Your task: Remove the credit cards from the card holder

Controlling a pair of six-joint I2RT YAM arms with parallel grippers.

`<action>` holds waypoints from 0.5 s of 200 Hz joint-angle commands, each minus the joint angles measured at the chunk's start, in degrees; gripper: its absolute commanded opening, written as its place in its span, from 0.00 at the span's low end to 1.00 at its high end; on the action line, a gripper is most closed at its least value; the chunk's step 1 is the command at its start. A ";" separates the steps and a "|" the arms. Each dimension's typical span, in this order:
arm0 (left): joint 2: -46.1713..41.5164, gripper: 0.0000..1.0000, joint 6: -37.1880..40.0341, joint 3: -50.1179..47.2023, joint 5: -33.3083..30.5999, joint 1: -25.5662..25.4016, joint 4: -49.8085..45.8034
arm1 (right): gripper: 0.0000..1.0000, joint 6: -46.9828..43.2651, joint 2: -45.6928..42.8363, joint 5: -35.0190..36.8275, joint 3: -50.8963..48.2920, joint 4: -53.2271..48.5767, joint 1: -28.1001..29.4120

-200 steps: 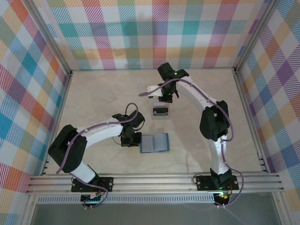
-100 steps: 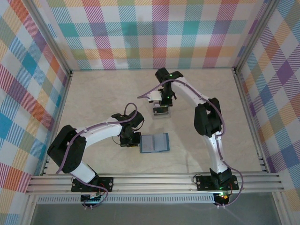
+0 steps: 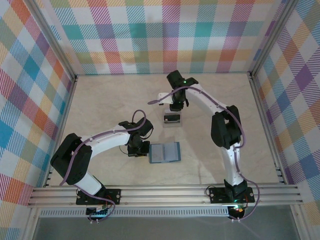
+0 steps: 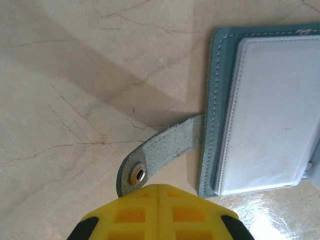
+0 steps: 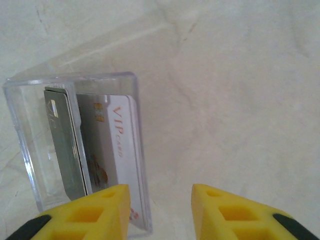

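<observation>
We see the small teal-blue bifold card holder (image 3: 165,152) lying open mid-surface with bare pale surface (image 3: 100,105) all round, its snap tab (image 4: 165,150) reaching the left end effector (image 4: 157,192) — fingers pressed together, whether on the tab we cannot tell. The thin dark-grey and white credit cards (image 5: 65,145) sit inside the clear plastic tray (image 5: 75,80) farther back — the right end effector (image 5: 160,210) hovers spread and empty over its back edge.

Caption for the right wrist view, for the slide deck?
Open right claw above a clear tray holding a dark card and a white VIP card.
</observation>
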 commanded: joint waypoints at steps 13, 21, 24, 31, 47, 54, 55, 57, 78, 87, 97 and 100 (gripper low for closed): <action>-1.40 0.04 0.16 -1.09 -0.91 1.05 1.15 | 0.41 8.51 -10.51 -1.99 -5.92 7.12 -0.16; -1.52 0.04 0.52 -0.96 -0.81 1.24 1.82 | 0.42 11.40 -12.38 -3.26 -7.98 7.47 -0.02; -1.52 0.04 0.69 -0.98 -0.75 1.35 2.11 | 0.42 12.69 -13.20 -3.76 -8.77 7.58 0.00; -1.67 0.05 0.97 -0.95 -0.62 1.40 3.00 | 0.44 15.85 -14.93 -5.14 -10.49 8.11 0.18; -1.80 0.06 1.31 -0.95 0.35 1.92 5.17 | 0.47 23.09 -18.96 -9.29 -15.58 9.19 0.73; -1.60 0.06 1.39 -1.05 0.93 2.26 6.27 | 0.47 26.17 -20.75 -10.89 -18.07 9.94 1.08; -1.57 0.06 1.40 -1.07 1.04 2.33 6.34 | 0.47 26.61 -21.06 -11.14 -18.25 10.12 1.11; -1.50 0.06 1.43 -1.08 1.23 2.44 6.58 | 0.47 27.54 -21.63 -11.54 -19.11 10.41 1.18; -0.31 0.06 1.96 -1.14 4.98 3.44 9.80 | 0.48 38.17 -27.20 -14.38 -27.97 15.16 1.58; 0.40 0.07 2.08 -1.21 7.28 3.62 11.56 | 0.48 42.13 -29.47 -16.04 -31.67 17.14 1.59; 1.04 0.07 1.96 -1.20 8.67 3.62 12.79 | 0.48 45.39 -31.82 -17.09 -35.46 18.84 1.59; 1.09 0.07 1.94 -1.18 8.87 3.62 13.05 | 0.48 46.19 -32.48 -16.87 -36.69 19.35 1.62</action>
